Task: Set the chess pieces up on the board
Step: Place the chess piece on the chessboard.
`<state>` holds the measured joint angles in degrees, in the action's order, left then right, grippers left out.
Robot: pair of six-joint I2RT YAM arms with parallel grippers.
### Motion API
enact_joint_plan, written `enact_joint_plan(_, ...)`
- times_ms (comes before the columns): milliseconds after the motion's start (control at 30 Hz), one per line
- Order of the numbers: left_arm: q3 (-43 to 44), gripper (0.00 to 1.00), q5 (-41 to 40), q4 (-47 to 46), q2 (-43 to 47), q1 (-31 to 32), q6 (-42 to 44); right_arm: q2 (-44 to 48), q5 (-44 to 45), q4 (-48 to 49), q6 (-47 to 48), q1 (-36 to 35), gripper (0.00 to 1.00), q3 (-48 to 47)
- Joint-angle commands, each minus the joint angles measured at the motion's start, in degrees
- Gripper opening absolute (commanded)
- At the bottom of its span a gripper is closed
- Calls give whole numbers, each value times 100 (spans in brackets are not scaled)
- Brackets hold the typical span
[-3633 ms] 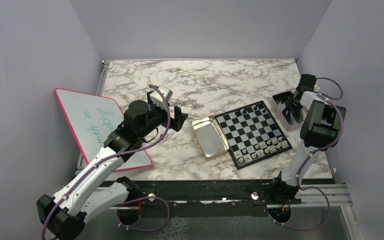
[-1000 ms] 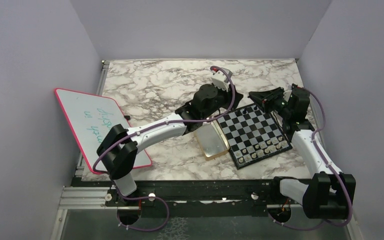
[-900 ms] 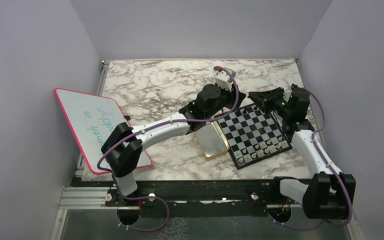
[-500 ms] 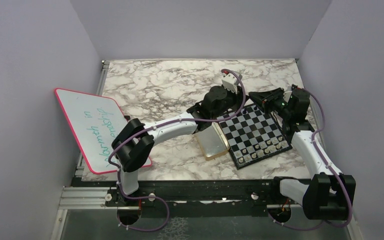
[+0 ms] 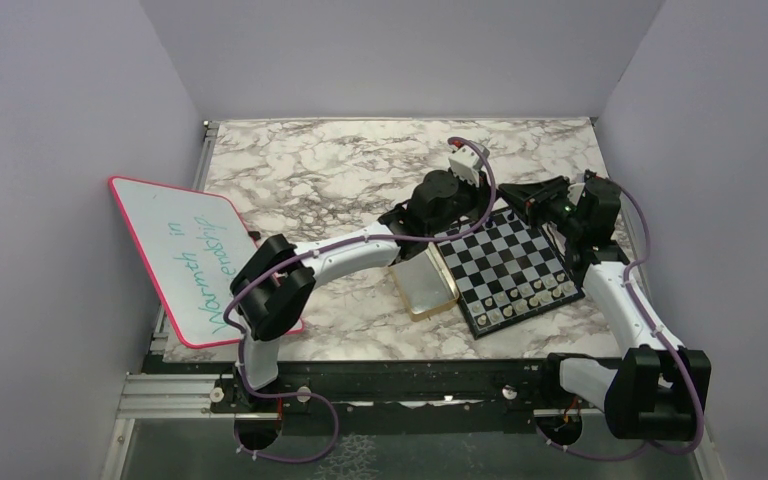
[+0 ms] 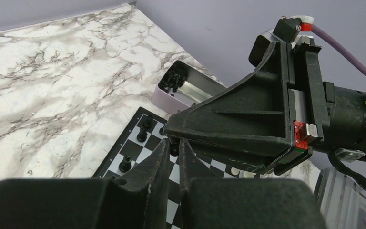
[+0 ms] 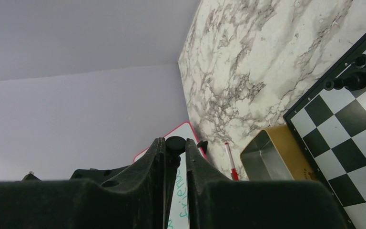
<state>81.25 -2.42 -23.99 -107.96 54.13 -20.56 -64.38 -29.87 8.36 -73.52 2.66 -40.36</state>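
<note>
Black fingers of the right gripper (image 7: 175, 149) are pinching a round-topped black piece (image 7: 175, 142), the jaws nearly together on it. Meeting it tip to tip above the board's far corner, the left gripper (image 6: 173, 143) is showing only a slit between its fingers; cannot tell whether anything is gripped there. The board (image 5: 505, 262), in black and pale grey checks with a thin black border, is lying on the marble table (image 5: 310, 170) just beside a gold tin (image 5: 422, 282). Pale chess pieces (image 5: 530, 293) are sitting along its near rows, and a few black chess pieces (image 6: 146, 125) are standing at its far edge.

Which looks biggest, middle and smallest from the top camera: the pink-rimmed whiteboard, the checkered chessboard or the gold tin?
Largest: pink-rimmed whiteboard.
Next: black-and-grey chessboard.
Smallest: gold rectangular tin, its far end under the left arm.
</note>
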Motion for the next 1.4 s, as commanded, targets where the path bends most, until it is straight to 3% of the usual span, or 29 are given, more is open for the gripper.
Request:
enact_joint_plan(0,274,7,162,-190,-182,45,47,170,-169,233,-12,-29,15,110)
enact_joint_plan(133,334,6,202,-194,-213,45,4,180,-143,213,-22,-33,14,94)
enact_joint_plan(367,294,18,198,-185,-226,45,-18,224,-49,177,-58,-30,14,127)
enact_joint_plan(733,267,28,234,-194,-222,45,-41,197,2,122,-84,-32,15,135)
enact_joint_plan(933,247,15,423,-194,-216,45,-20,207,51,74,-83,-33,15,107)
enact_joint_plan(1033,210,13,443,-194,-176,45,-2,214,66,44,-82,-28,14,114)
enact_joint_plan(1367,67,32,562,-255,-25,45,126,237,86,10,-75,-29,15,23)
